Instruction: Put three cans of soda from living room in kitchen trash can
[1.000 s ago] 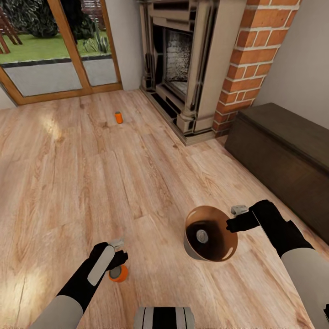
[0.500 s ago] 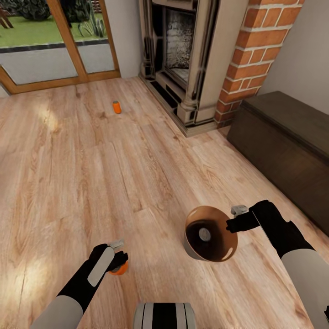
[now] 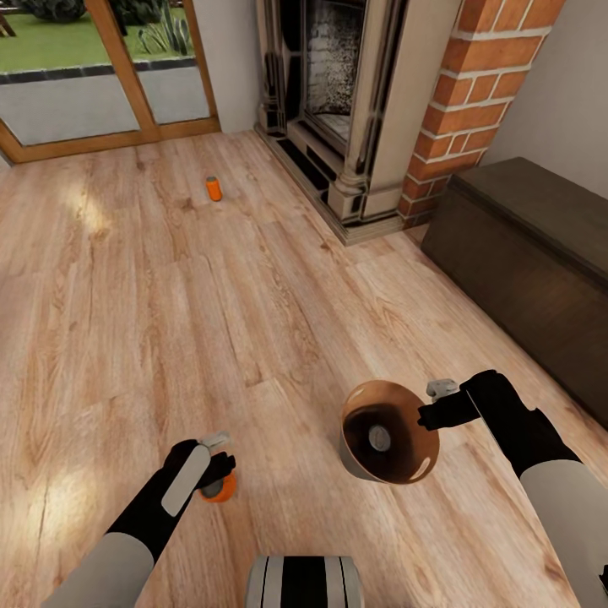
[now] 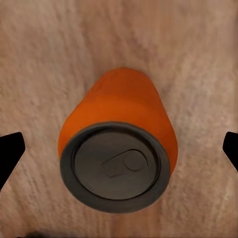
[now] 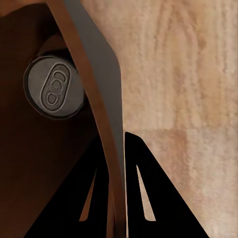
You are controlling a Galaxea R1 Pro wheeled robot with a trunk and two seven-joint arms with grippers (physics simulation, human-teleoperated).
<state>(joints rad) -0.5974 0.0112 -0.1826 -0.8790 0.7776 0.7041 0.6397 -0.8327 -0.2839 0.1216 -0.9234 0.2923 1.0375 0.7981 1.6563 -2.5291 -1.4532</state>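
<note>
Left hand, lower left of the head view, points down over an upright soda can on the wood floor; its fingers stand wide apart either side of that can, not touching it. Right hand, lower right, is clamped on the rim of the trash can, held tilted above the floor, one can inside. A third can stands upper left, near the fireplace. Since the earlier frames the view has advanced; both arms keep their pose.
</note>
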